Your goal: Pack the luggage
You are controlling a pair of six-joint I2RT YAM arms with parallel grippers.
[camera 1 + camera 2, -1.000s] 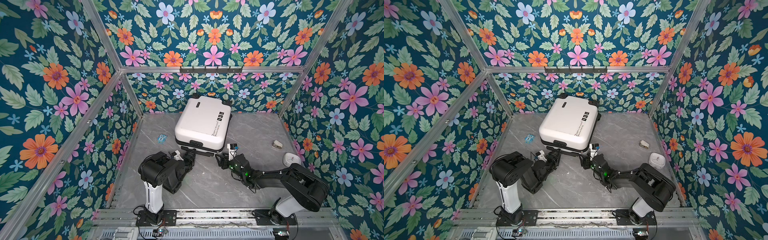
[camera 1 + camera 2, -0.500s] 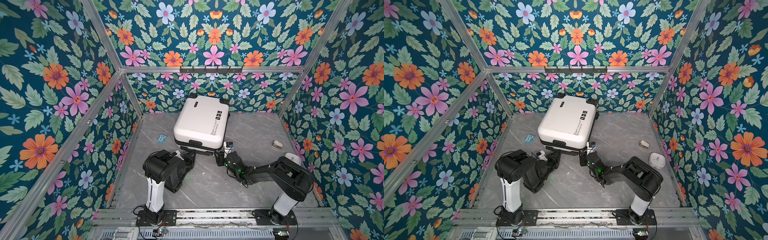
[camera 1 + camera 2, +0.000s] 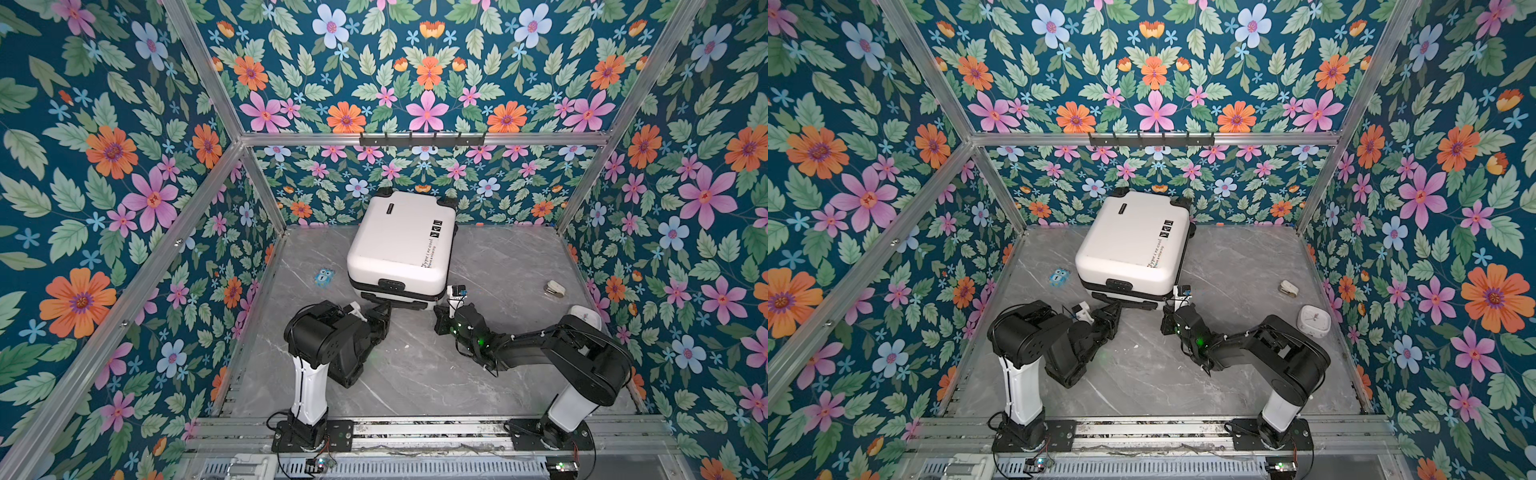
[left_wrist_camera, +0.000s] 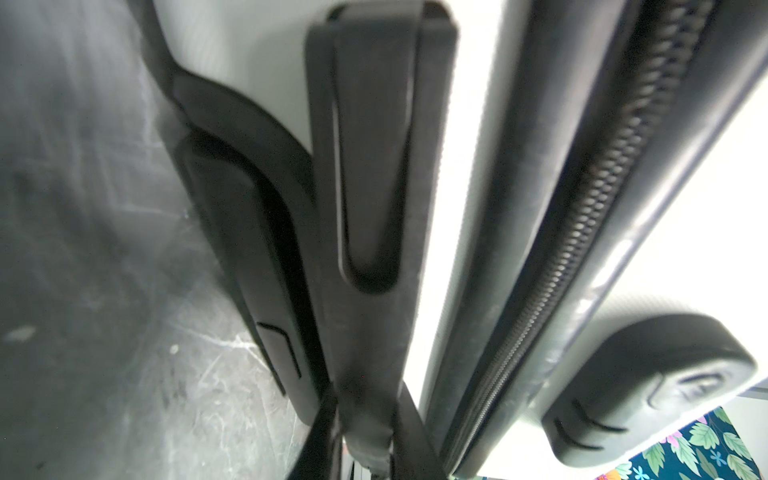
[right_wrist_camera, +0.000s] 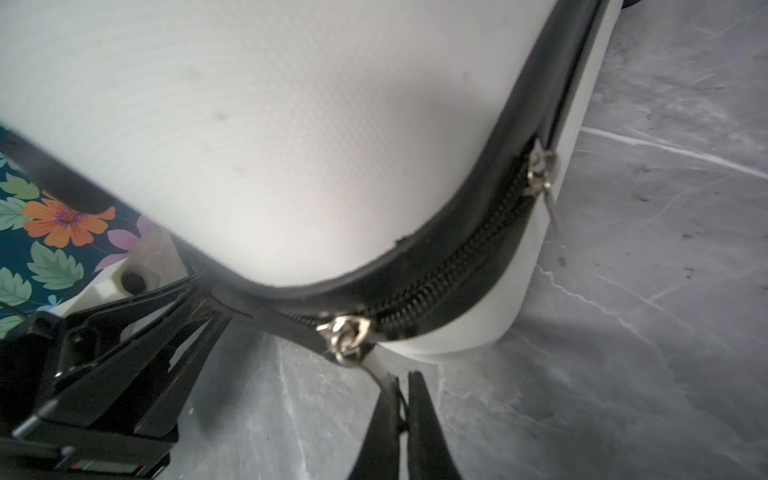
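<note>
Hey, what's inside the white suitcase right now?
Nothing inside shows. The luggage lies closed, lid down, zipper band joining its shells where visible, and the right fingers pinch a zipper pull. Whatever it holds is covered by the white shell.

Luggage (image 3: 399, 241): glossy fine-textured plastic shell; zip pull (image 5: 347, 334) shiny metal.

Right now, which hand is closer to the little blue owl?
Left. The left hand grips the suitcase handle, near the blue owl; the right hand pinches a zipper pull farther off.
</note>
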